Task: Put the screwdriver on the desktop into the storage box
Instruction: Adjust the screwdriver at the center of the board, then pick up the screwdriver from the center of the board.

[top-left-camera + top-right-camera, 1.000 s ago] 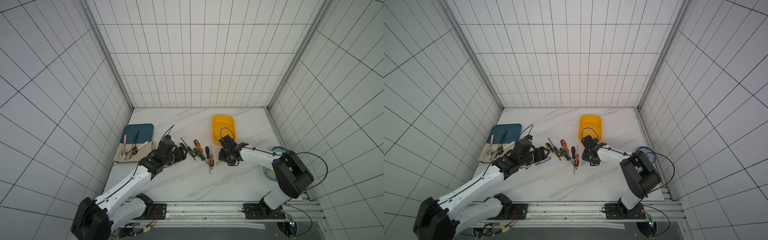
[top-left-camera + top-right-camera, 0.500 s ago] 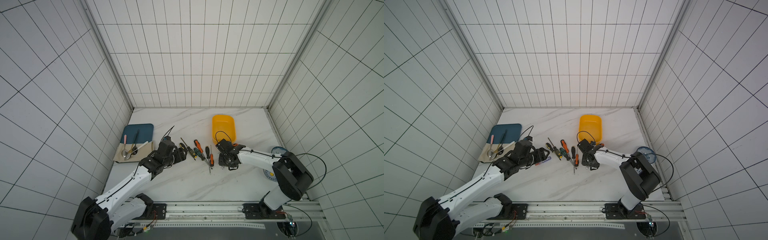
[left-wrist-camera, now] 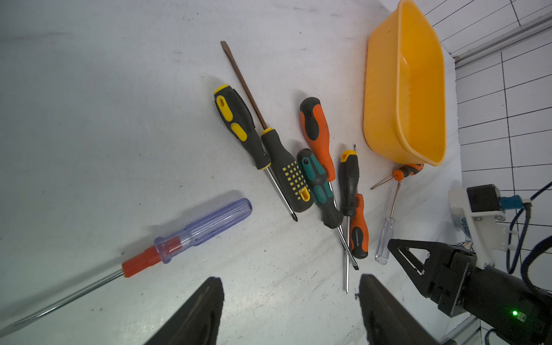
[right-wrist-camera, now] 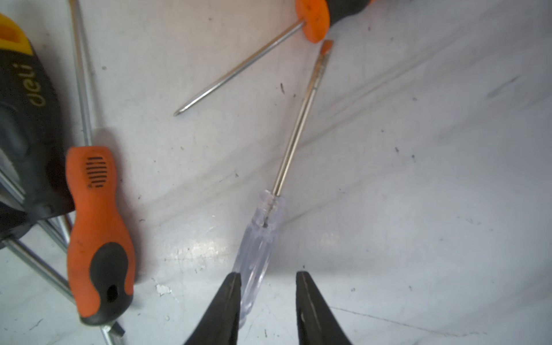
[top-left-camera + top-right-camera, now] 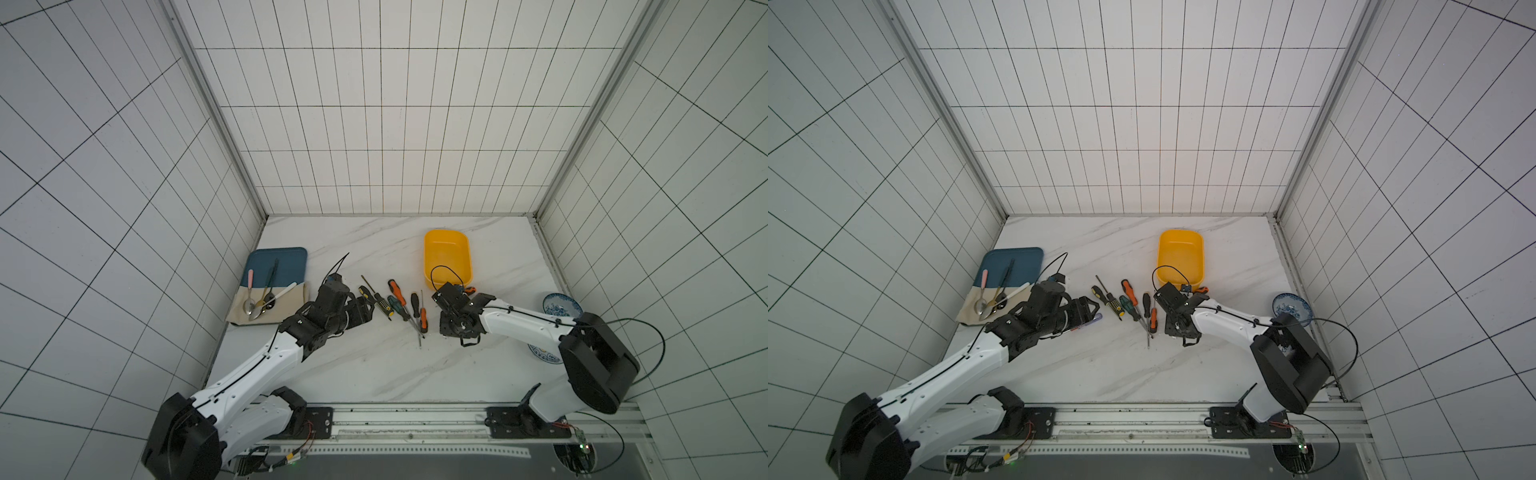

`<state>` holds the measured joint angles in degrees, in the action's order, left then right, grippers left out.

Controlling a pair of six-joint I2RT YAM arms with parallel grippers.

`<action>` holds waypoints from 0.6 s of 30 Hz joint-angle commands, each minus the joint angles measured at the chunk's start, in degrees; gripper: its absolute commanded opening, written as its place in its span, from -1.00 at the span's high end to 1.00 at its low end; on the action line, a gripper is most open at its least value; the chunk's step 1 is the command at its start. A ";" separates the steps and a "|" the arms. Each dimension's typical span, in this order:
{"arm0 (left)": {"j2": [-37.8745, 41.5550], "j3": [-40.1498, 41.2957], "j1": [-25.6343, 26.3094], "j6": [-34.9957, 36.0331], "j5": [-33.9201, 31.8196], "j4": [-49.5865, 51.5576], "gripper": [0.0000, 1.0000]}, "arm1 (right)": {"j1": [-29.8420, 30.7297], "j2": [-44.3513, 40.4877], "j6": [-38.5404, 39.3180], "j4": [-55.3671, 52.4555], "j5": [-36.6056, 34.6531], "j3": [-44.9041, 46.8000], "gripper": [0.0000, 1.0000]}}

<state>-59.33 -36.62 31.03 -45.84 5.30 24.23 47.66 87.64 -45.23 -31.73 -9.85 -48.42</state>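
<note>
Right gripper (image 4: 268,277), mine, stood parted astride the clear-handled screwdriver (image 4: 260,239), not clamping it, on the desktop (image 4: 418,179) near the storage box (image 5: 446,249); my left gripper (image 3: 289,277) gaped empty, farther from the box.

Screwdrivers (image 5: 395,305) crowding centre, front desktop (image 5: 374,370) seemingly open

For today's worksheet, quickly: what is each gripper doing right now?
Left gripper: open, holding nothing.
Right gripper: open, over the clear screwdriver handle, not gripping it.
</note>
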 commanded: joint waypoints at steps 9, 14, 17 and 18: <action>0.80 0.56 0.16 -0.83 -0.88 -1.15 -0.51 | 0.42 2.04 1.02 -0.71 -0.44 0.44 0.20; -0.06 0.45 0.17 -0.91 -0.38 -1.56 -0.51 | 0.42 3.63 1.46 -0.51 -0.53 -0.09 0.17; 0.01 0.48 0.18 -0.87 -0.46 -1.55 -0.51 | 0.42 4.26 1.59 -0.35 -0.28 -0.26 0.22; 0.09 0.49 0.13 -0.83 -0.47 -1.55 -0.51 | 0.42 4.37 1.58 -0.35 -0.29 -0.35 0.23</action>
<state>-59.27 -36.49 31.03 -46.72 5.37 24.21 47.66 90.91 -44.18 -31.05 -9.69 -48.42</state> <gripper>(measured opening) 0.756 0.388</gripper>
